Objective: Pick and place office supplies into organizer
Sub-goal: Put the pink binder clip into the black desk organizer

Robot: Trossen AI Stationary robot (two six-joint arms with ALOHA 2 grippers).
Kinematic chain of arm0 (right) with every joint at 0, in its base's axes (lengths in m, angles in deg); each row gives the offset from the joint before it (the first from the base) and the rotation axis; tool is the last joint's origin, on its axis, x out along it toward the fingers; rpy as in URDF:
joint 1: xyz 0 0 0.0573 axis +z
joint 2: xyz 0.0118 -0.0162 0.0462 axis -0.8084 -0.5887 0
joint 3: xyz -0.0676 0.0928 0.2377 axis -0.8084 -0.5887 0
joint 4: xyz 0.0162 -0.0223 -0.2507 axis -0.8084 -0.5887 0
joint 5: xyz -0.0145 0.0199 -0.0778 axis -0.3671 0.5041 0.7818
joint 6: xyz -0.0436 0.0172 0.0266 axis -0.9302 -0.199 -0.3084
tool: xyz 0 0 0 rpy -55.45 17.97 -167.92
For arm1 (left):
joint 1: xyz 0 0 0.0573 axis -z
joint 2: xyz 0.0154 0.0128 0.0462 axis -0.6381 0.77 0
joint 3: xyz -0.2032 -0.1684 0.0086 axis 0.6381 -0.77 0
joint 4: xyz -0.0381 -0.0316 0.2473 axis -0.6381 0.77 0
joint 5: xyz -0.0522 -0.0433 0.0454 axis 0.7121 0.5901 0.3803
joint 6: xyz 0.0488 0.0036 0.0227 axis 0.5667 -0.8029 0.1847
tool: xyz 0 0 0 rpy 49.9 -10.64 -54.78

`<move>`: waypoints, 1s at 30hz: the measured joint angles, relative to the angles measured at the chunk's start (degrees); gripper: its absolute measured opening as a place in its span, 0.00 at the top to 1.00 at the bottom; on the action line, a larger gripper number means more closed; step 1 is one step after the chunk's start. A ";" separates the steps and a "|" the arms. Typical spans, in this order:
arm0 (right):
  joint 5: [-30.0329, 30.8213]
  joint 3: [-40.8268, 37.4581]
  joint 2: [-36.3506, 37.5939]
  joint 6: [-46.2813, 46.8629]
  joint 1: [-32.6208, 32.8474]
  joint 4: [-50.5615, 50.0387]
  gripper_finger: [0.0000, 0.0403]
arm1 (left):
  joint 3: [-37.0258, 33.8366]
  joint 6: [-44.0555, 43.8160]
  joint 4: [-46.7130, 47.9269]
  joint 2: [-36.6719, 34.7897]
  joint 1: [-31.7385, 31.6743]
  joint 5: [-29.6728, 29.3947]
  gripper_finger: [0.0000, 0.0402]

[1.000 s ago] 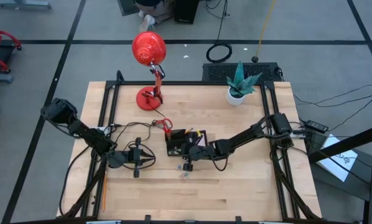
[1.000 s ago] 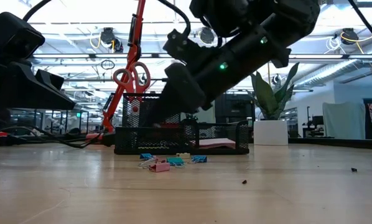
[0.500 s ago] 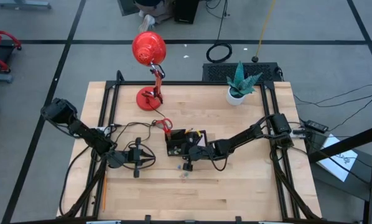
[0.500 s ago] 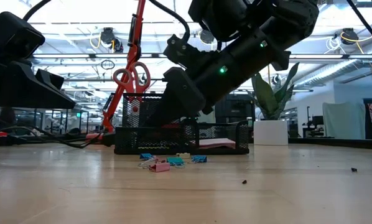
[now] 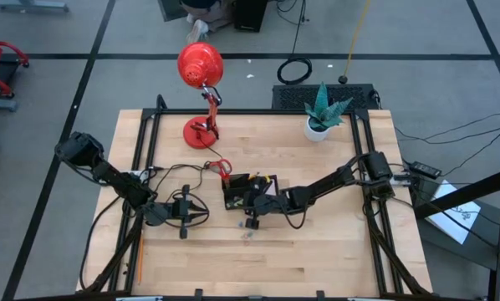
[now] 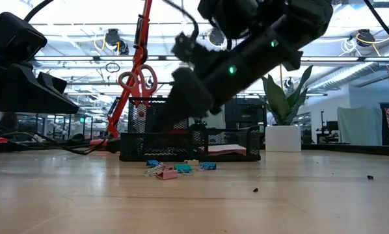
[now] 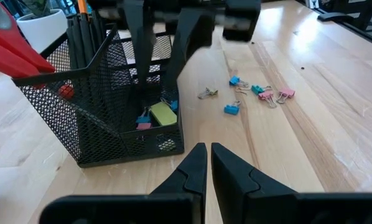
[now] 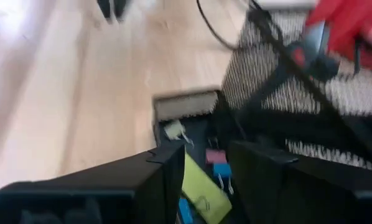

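The black mesh organizer stands mid-table and also shows in the left wrist view. Its tall part holds red-handled scissors and black pens. Its low compartment holds a yellow-green piece, small clips and a pale pad. My right gripper is open. Its fingers reach down into the low compartment above the yellow-green piece and hold nothing. My left gripper is shut and empty, left of the organizer and low over the table. Several small clips lie on the table before the organizer.
A red desk lamp stands at the far left, its cable running to the organizer. A white plant pot stands at the far right. An orange pencil lies by the table's left edge. Bare wood lies toward the near edge.
My right gripper stays over the organizer's low compartment but is moving now: its arm is blurred in the low view. The loose clips on the table have not moved.
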 joint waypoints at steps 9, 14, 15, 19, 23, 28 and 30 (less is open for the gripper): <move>2.04 0.02 9.98 -10.05 4.21 -1.37 0.82 | 0.00 0.06 0.42 0.01 0.00 0.07 0.92; 15.97 0.02 16.96 -19.20 6.28 -4.85 0.98 | 0.00 0.02 0.48 0.02 0.00 0.07 0.92; 18.87 0.02 18.25 -20.34 6.42 -5.10 0.98 | 0.00 0.01 0.50 0.01 0.00 0.06 0.92; 28.81 -0.50 24.30 -20.24 5.16 -9.00 0.99 | 0.00 -0.12 0.52 0.01 0.00 0.07 0.92; 24.65 -5.60 28.60 -13.14 0.47 -12.46 1.00 | 0.00 0.11 0.52 0.02 0.00 0.05 0.92; 17.86 -15.72 29.56 -4.52 -5.82 -10.93 1.00 | 0.00 0.13 0.50 0.00 0.00 0.04 0.92; 15.38 -19.55 29.51 -2.10 -7.82 -8.24 1.00 | 0.00 0.20 0.52 0.01 0.00 0.04 0.92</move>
